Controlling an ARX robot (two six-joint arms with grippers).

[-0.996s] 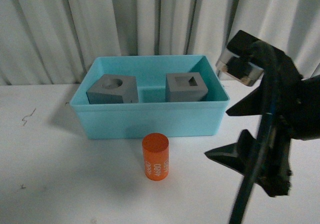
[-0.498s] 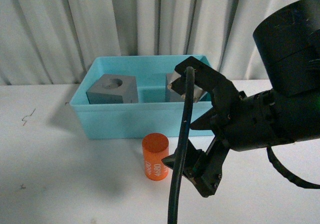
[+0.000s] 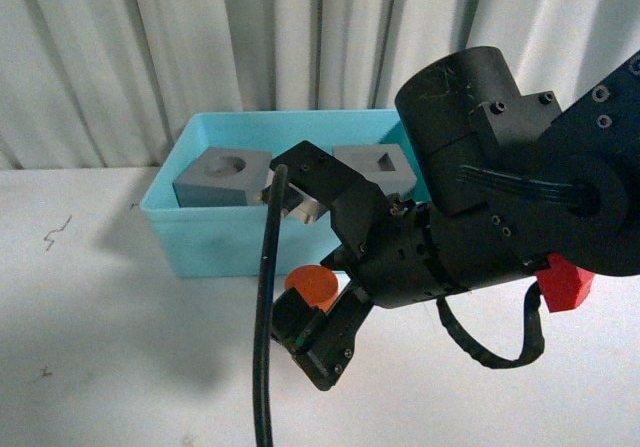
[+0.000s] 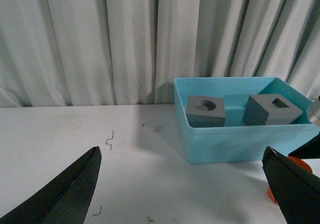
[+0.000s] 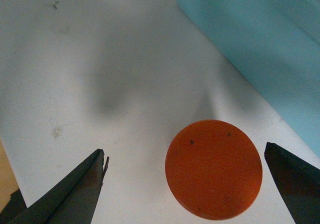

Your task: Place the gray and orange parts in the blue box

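Note:
Two gray cubes lie inside the blue box (image 3: 165,207): one with a round recess (image 3: 225,177), one with a square recess (image 3: 375,162). The orange cylinder (image 3: 312,285) stands upright on the white table just in front of the box. My right gripper (image 3: 310,272) hangs open over it, one finger on each side, and hides most of it. From the right wrist, the cylinder's round top (image 5: 214,169) lies between the open fingers, nearer one of them, with the box wall (image 5: 260,43) beyond. My left gripper (image 4: 185,194) is open over bare table, with the box (image 4: 240,139) and both cubes ahead.
White curtains hang close behind the box. My right arm's black cable (image 3: 265,347) drops in front of the cylinder, and a red piece (image 3: 565,282) sticks out of that arm. Small dark marks (image 4: 110,141) dot the table to the box's left.
My right arm has swung from the right side leftwards and down. Its open fingers now stand on either side of the orange cylinder. The cubes and box have not moved.

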